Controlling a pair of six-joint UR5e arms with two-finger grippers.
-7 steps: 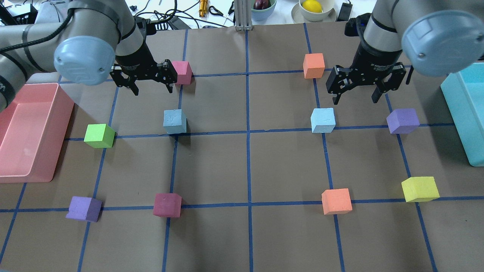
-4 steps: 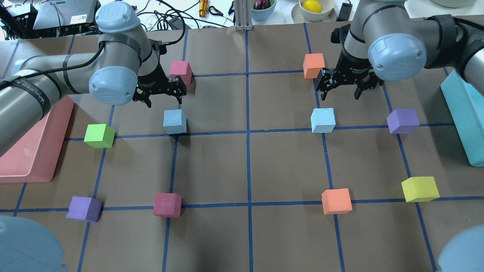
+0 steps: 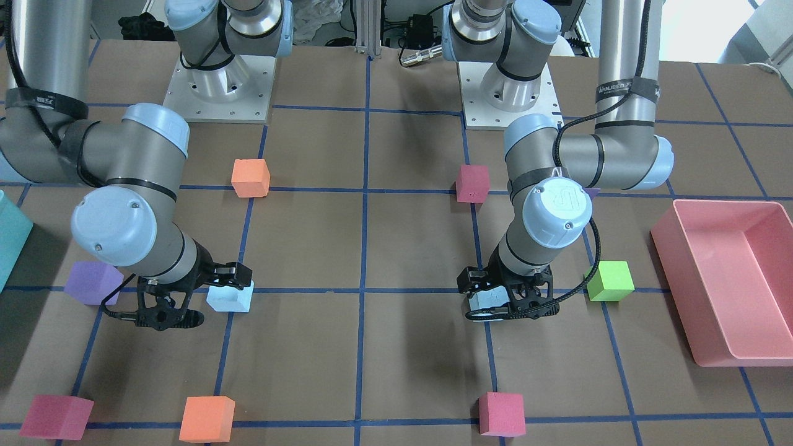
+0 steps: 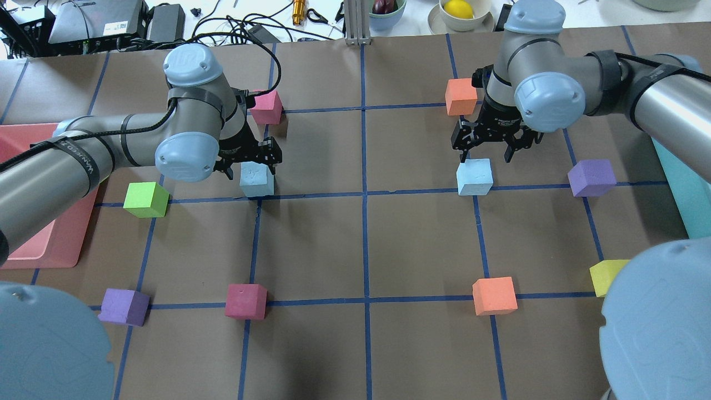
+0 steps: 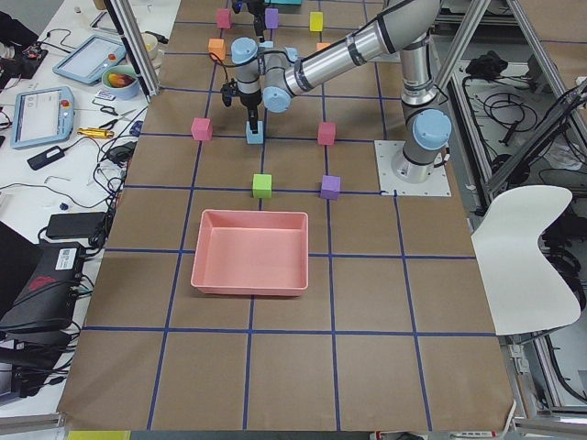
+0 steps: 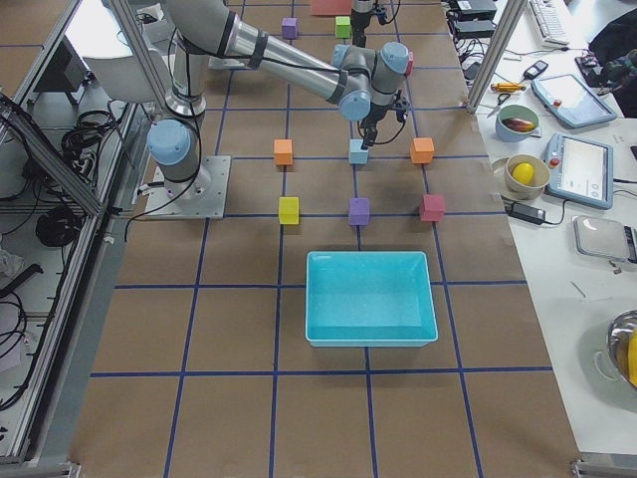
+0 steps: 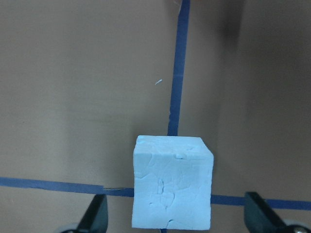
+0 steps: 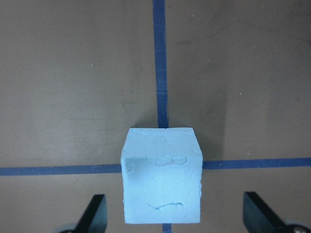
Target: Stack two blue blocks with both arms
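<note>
Descent is best kept straight: left tool point(image 4: 251, 166) and right tool point(image 4: 484, 151) are spread wide, with one blue block point(image 4: 256, 180) beneath the former and the other blue block point(image 4: 475, 176) beneath the latter, both on the table point(image 4: 366, 250).

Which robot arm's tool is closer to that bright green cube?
Left. The left tool sits over the blue block next to the green cube; the right tool is far across, above the other blue block.
</note>
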